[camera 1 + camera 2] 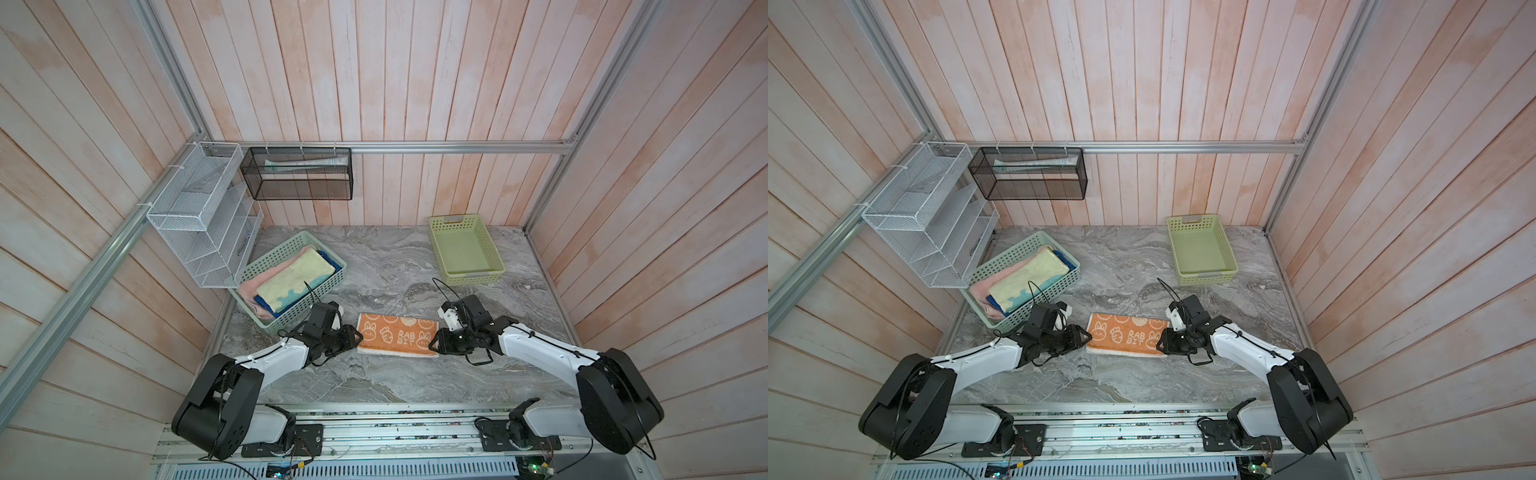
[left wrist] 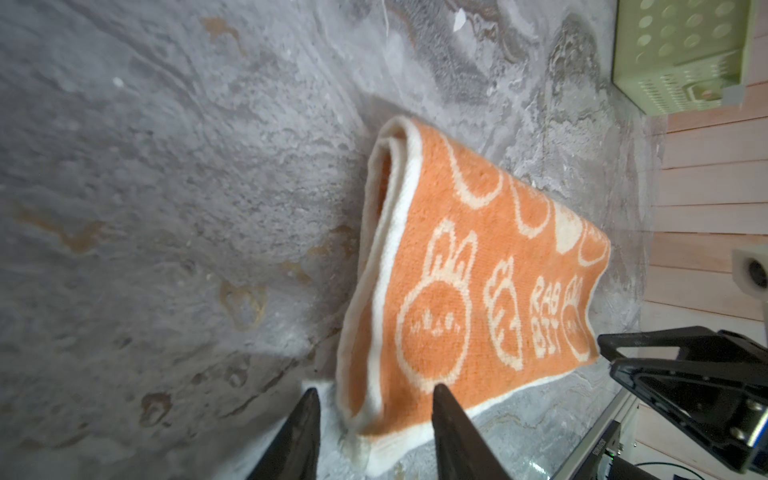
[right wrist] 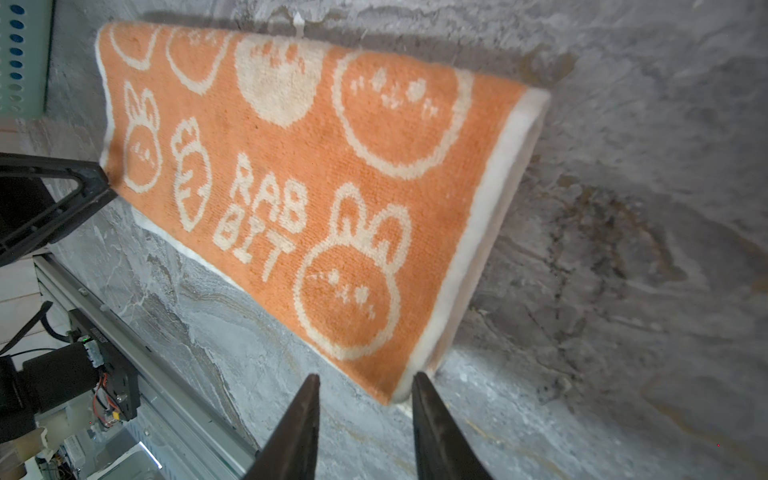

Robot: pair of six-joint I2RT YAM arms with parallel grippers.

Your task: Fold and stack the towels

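Orange towel (image 1: 397,334) lies on table (image 1: 395,382), folded once into long strip; left gripper (image 2: 374,395) fingers spread, corner loose between them; right gripper (image 3: 365,382) fingers spread, just off other corner; both arms low, one at each end; next, I think: pinch both corners, fold long edge over.

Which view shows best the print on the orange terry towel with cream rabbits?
The right wrist view: the orange towel lies close, letters large. The left wrist view shows it foreshortened; both top views, small.
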